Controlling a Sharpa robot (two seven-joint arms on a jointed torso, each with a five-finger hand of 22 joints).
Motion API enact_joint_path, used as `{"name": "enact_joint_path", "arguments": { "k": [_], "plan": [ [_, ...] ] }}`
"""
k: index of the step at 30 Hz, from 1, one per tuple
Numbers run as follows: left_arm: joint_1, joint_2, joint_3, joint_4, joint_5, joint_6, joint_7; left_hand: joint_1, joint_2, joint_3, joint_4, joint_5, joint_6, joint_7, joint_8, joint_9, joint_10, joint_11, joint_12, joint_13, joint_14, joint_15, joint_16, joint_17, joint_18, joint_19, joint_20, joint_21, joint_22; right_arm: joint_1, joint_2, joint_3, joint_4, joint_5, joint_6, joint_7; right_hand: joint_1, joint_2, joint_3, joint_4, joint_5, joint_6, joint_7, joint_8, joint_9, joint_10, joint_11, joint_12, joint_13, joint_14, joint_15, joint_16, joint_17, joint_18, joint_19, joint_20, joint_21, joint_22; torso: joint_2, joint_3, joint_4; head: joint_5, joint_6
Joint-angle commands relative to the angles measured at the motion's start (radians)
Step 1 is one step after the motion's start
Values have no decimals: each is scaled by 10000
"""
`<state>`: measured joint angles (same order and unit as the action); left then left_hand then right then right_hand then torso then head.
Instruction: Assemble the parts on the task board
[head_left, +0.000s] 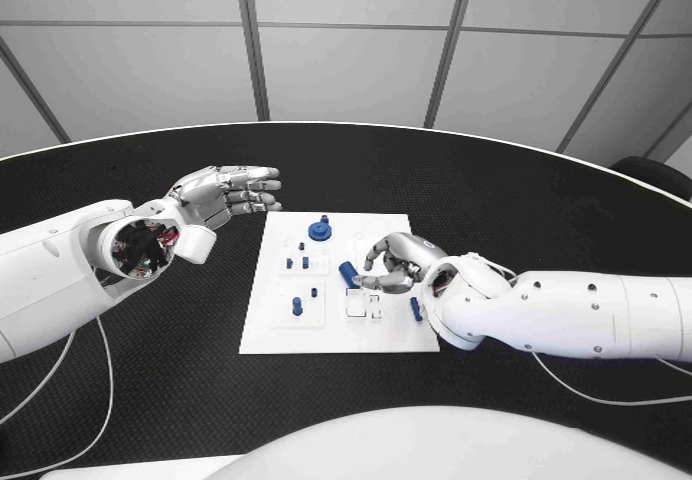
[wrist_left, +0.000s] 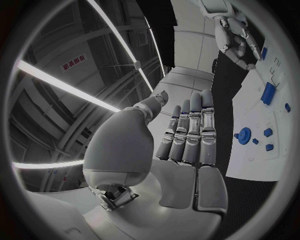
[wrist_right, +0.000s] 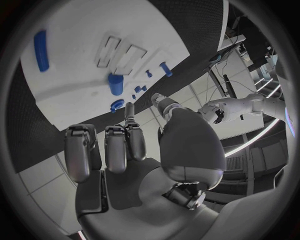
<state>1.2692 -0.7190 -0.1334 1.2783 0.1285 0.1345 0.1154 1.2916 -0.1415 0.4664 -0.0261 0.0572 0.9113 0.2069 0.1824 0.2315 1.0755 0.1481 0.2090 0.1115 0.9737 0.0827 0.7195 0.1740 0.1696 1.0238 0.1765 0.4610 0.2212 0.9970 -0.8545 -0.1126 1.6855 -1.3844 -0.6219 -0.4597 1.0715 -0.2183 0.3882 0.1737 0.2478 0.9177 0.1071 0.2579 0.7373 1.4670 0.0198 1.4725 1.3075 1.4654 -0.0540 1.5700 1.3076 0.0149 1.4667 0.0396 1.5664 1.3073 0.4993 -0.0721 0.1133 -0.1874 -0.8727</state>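
Note:
The white task board (head_left: 274, 335) lies in the middle of the table. On it are a round blue part (head_left: 320, 231), several small blue pegs (head_left: 296, 305), a larger blue piece (head_left: 348, 273) and a long blue piece (head_left: 415, 308) at its right edge. My right hand (head_left: 397, 262) hovers over the board's right half, fingers bent down just right of the larger blue piece, holding nothing. The right wrist view shows its fingers (wrist_right: 115, 145) and thumb apart above the board (wrist_right: 81, 30). My left hand (head_left: 224, 195) is raised beyond the board's far left corner, fingers straight (wrist_left: 187, 135) and empty.
Two rectangular slots (head_left: 361, 305) sit in the board beneath my right hand. The black table (head_left: 476, 190) spreads all round the board to its curved far edge. Thin cables (head_left: 101, 420) trail over the table at the near left and right.

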Motion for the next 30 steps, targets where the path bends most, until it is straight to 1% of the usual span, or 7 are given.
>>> {"name": "enact_joint_path", "arguments": {
  "k": [1, 3, 6, 10, 13, 23, 30],
  "plan": [
    [0, 18, 0, -8, 0, 9, 2, -47, 5, 4, 57, -42, -85, 17, -42, -10, -68, -36, 69, -11, -13, 26, -44, 11, 117, 79, -3, -60, -11, 250, 322, 5, -492, -2, 51, -5, 119, 20, 8, -77, -117, -74, 29, -102, -70, 518, 80, -37, 2046, 1054, 87, 8, 2632, -129, 1022, 88, -41, 2592, 28, -2, 42, 11, 1],
    [0, 19, 0, -7, 0, 8, 2, -47, 5, 4, 57, -42, -85, 17, -42, -10, -68, -36, 69, -11, -13, 26, -44, 11, 117, 79, -3, -60, -11, 311, 479, 7, -722, -48, 97, -35, 144, 41, 10, -88, -186, -76, 44, -167, -122, 510, 94, -46, 2042, 1054, 102, 8, 2632, -129, 1021, 105, -42, 2591, 38, 4, 55, 5, 1],
    [0, 18, 0, -8, 0, 5, -2, -47, 5, 4, 57, -42, -85, 17, -42, -10, -68, -36, 69, -11, -13, 26, -44, 11, 117, 79, -3, -60, -11, 398, 782, 12, -1152, -229, 234, -128, 126, 51, -15, -73, -289, -45, 53, -224, -178, 496, 107, -68, 2031, 1054, 114, 8, 2632, -126, 1019, 125, -55, 2585, 43, -6, 71, 12, 1],
    [1, 15, 0, -10, 0, -7, -8, -47, 5, 4, 57, -42, -85, 17, -42, -10, -68, -36, 69, -11, -13, 26, -44, 11, 117, 79, -3, -60, -11, 477, 1200, 15, -1724, -414, 521, -354, 24, 40, -106, 7, -380, -27, 67, -314, -259, 455, 122, -137, 1995, 1054, 128, 8, 2632, -111, 1004, 148, -118, 2554, 43, -20, 67, 38, 1],
    [1, 18, 0, -10, 0, -8, -14, -55, 5, -12, 88, -41, -90, 15, -41, -13, -86, -34, 89, -11, -22, 31, -47, 26, 119, 99, 4, -100, -37, 499, 1439, 17, -2021, -530, 707, -464, -56, 45, -182, 80, -403, 40, 61, -340, -299, 424, 121, -188, 1969, 1046, 131, -12, 2602, -101, 994, 160, -163, 2532, 45, -3, 48, 65, 1],
    [2, 37, 0, -16, 0, -3, -26, -55, 5, -12, 88, -41, -90, 15, -41, -13, -86, -34, 89, -11, -22, 31, -47, 26, 119, 99, 4, -100, -37, 518, 1912, 15, -2550, -630, 1628, -735, -150, 73, -311, 199, -450, 226, 21, -326, -341, 415, 93, -197, 1966, 1044, 116, -18, 2593, -101, 994, 163, -161, 2533, 34, 11, 37, 89, 1],
    [2, 24, 0, -5, -1, -10, -32, -55, 5, -12, 88, -41, -90, 15, -41, -13, -86, -34, 89, -11, -22, 31, -47, 26, 119, 99, 4, -100, -37, 517, 2062, 8, -2706, -639, 2130, -881, -161, 94, -383, 251, -469, 397, -25, -266, -346, 398, 55, -228, 1950, 1038, 86, -32, 2574, -101, 995, 149, -159, 2535, 44, 17, 24, 107, 1]
  ]
}}
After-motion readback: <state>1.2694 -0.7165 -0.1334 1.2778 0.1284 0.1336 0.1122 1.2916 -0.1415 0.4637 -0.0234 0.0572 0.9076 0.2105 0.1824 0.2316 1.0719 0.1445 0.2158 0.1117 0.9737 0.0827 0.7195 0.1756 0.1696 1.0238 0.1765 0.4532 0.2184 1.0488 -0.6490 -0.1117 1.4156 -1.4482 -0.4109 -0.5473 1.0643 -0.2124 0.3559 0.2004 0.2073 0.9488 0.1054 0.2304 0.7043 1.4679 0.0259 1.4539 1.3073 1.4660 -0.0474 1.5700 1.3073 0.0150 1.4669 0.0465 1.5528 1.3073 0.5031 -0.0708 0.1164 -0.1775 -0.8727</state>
